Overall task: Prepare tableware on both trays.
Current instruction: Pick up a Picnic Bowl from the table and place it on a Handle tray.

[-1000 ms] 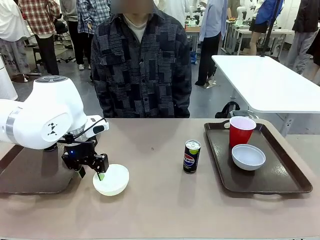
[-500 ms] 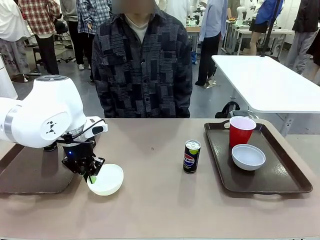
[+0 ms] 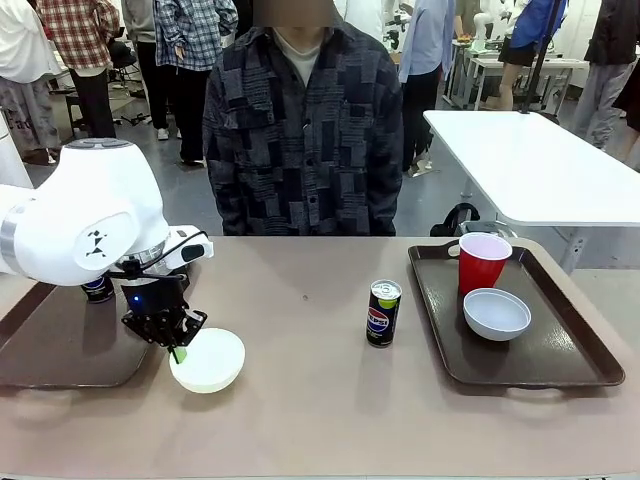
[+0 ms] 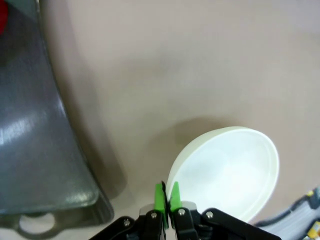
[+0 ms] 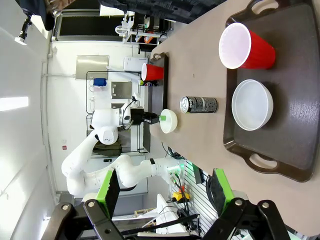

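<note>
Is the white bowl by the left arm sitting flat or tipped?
Tipped. The white bowl tilts, its near-left rim pinched between the left gripper's shut fingers beside the left tray.

A beige table (image 3: 320,400) is seen from the robot's side. A dark brown tray (image 3: 580,370) is set at its right end and a matching tray (image 3: 50,360) at its left end. A dark Pepsi can (image 3: 383,313) is stood upright near the middle, well apart from a white bowl (image 3: 212,362) placed just beside the left tray.
</note>
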